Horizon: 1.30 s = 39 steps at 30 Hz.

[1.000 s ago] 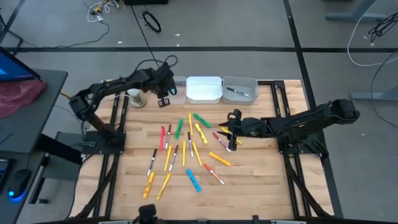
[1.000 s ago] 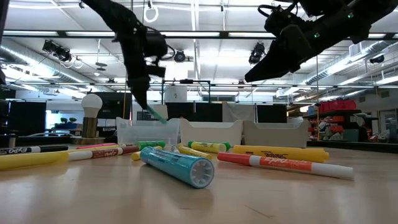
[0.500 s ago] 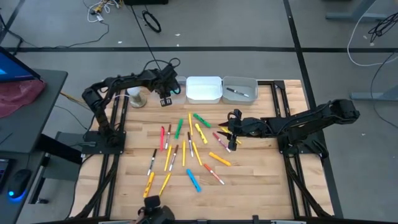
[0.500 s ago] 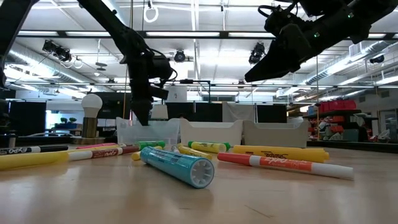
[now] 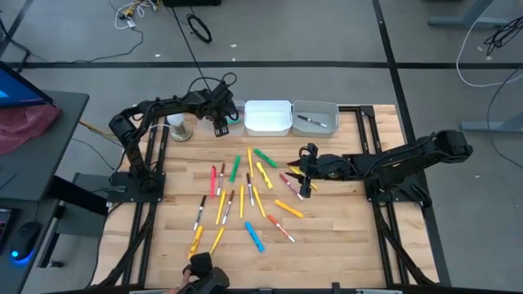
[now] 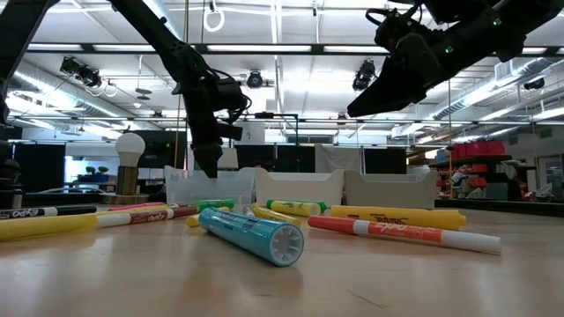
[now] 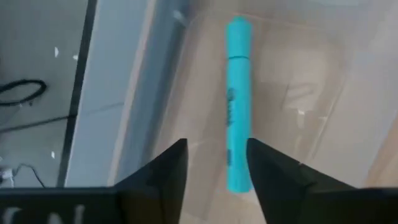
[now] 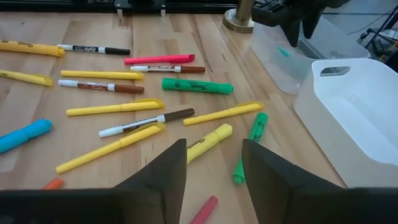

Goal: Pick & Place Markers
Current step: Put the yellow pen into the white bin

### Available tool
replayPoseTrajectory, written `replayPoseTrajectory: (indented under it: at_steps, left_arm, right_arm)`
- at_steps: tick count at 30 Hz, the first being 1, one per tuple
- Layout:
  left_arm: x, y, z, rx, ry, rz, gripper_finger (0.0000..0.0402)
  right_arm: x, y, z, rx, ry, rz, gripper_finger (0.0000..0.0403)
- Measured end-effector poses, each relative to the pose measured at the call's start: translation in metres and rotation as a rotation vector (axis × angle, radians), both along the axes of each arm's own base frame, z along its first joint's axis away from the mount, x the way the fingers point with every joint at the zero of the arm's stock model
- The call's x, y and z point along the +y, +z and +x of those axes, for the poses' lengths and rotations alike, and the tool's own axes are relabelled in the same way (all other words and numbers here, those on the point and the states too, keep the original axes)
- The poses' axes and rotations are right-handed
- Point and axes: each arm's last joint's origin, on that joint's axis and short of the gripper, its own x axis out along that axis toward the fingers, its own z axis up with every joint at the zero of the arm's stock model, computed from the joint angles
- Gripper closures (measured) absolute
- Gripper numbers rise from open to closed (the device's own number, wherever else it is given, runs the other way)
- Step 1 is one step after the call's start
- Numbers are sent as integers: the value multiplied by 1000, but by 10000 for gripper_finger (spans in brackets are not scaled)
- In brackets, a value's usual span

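Several markers [image 5: 245, 188] in yellow, green, orange, red and blue lie scattered flat on the wooden table. A teal marker [image 7: 236, 106] lies on the floor of the clear bin [image 5: 232, 115] at the far left of the bin row. My left gripper [image 5: 221, 124] stands open just above that bin, pointing steeply down, its fingers [image 7: 171, 171] on either side of the teal marker's near end without touching it. My right gripper [image 5: 304, 186] hovers open over the right part of the scattered markers, with nothing between its fingers [image 8: 165, 171].
A white bin [image 5: 268, 117] and a clear bin [image 5: 315, 117] holding a dark marker stand to the right of the first bin along the far edge. A light bulb on a brass base [image 5: 178, 128] stands left of the bins. A fat teal marker [image 6: 251, 233] lies near the front edge.
My left gripper has come down toward the clear bin at the far edge with the teal marker and has let it go. The marker, which hung slanted from the fingers a second ago, now lies flat in the bin.
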Motion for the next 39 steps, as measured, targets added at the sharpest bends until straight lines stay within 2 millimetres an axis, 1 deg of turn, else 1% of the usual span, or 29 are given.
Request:
replayPoseTrajectory:
  at_steps: [4,6,9,13,15,17,20,22,27,30,32,34,36,39]
  left_arm:
    - [-2,15,-4,-3,84,76,193]
    - [-5,28,-7,-26,123,118,188]
    - [-17,51,-9,-105,174,156,190]
    - [-43,80,-10,-251,217,130,204]
    - [-60,89,-7,-328,197,101,212]
    - [-80,92,-1,-381,149,84,220]
    - [-111,88,9,-455,56,75,231]
    - [-131,79,16,-526,4,67,237]
    - [-177,45,31,-732,-86,20,249]
    - [-199,22,33,-856,-121,-18,254]
    - [-208,11,33,-940,-150,-9,257]
    - [-211,6,32,-996,-161,41,260]
    - [-207,4,33,-1026,-143,77,262]
    - [-195,5,32,-1039,-103,101,264]
  right_arm:
    - [0,0,0,0,0,0,247]
    - [0,0,0,0,0,0,247]
    - [0,0,0,-3,-5,10,247]
    - [0,-10,-5,-6,-14,31,247]
    - [-1,-16,-8,-7,-16,35,247]
    - [-1,-23,-13,-14,-24,50,247]
    - [-1,-32,-18,-16,-36,76,247]
    - [1,-37,-21,-2,-36,84,247]
    - [7,-41,-24,14,-13,86,247]
    - [8,-41,-25,17,-5,81,247]
    - [7,-41,-24,18,-10,64,247]
    - [3,-41,-24,18,-42,33,247]
    - [-2,-41,-24,18,-79,5,247]
    - [-12,-41,-24,27,-124,-5,247]
